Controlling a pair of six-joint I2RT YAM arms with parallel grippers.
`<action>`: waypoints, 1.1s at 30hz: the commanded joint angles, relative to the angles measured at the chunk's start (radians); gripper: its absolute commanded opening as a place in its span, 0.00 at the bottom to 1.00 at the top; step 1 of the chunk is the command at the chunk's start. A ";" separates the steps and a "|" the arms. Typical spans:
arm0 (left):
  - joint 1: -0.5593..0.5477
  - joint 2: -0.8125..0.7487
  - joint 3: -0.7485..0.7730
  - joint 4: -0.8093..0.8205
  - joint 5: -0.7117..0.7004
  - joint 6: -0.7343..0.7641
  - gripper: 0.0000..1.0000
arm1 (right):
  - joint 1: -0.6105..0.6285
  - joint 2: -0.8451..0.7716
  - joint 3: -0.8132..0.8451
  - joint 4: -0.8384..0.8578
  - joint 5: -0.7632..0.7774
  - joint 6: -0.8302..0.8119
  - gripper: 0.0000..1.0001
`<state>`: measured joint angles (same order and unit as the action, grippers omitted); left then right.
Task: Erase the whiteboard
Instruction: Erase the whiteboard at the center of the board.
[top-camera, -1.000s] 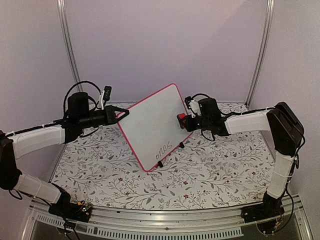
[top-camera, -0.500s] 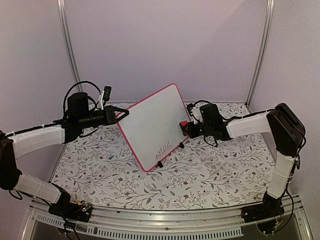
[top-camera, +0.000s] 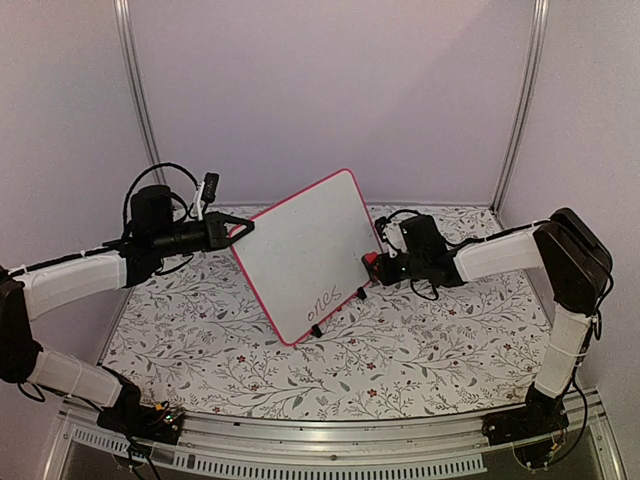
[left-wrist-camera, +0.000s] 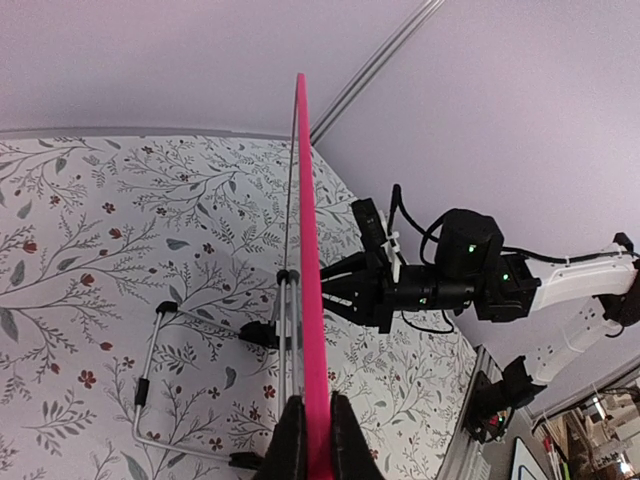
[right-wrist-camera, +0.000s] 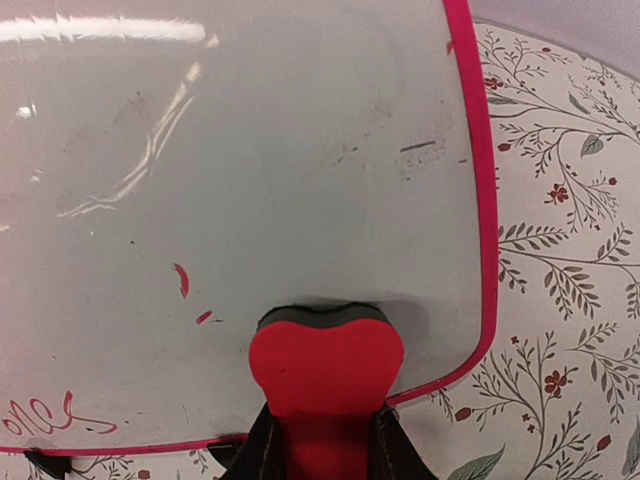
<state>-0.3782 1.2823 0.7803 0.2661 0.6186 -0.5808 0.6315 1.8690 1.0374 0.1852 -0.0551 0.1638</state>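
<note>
Left pincer (top-camera: 243, 228) clamps the pink edge of the whiteboard (top-camera: 305, 250), while right pincer (right-wrist-camera: 325, 425) grips a red eraser (right-wrist-camera: 325, 365) against its face.

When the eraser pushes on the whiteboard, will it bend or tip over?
Probably stiff: the whiteboard shows a straight thin edge. Alone it might tip on its slim wire stand, but the left gripper clamps its edge.

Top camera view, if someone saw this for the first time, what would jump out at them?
Probably the whiteboard, pink-framed and tilted like a diamond in the middle of the view, with the left gripper clamped on its left edge. On its right side, the right gripper holds a red eraser at the board's face, and a handwritten word sits unwiped near the bottom corner.
</note>
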 joint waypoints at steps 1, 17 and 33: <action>-0.001 -0.023 0.004 0.107 0.109 -0.060 0.00 | 0.040 -0.010 -0.023 -0.007 0.025 -0.017 0.21; -0.002 -0.016 0.005 0.097 0.100 -0.051 0.00 | 0.062 0.007 0.206 -0.062 0.050 -0.086 0.22; -0.004 -0.016 0.007 0.097 0.101 -0.055 0.00 | 0.072 0.002 -0.012 -0.038 0.041 -0.061 0.22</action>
<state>-0.3737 1.2831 0.7784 0.2684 0.6186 -0.5907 0.6872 1.8709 1.0859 0.1825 -0.0101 0.0906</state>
